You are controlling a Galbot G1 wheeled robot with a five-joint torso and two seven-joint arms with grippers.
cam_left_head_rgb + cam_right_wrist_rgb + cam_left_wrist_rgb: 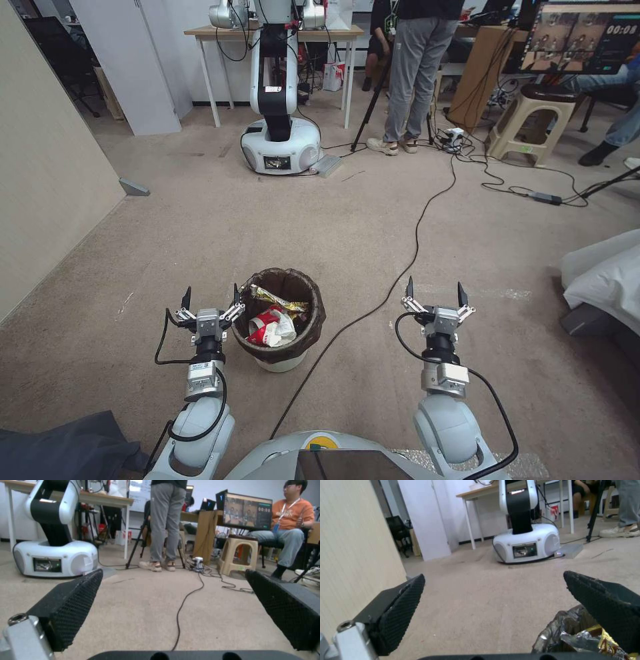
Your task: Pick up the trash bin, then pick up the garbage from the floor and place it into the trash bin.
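In the head view the trash bin (280,320) is standing on the carpet with the garbage (272,319) lying inside, and the left gripper (210,298) is hovering spread just beside its rim, probably ready to take it. In the left wrist view the liner bag (560,627) is showing under one finger (603,602), while in the right wrist view the right gripper (173,597) is waiting spread over bare carpet, well apart.
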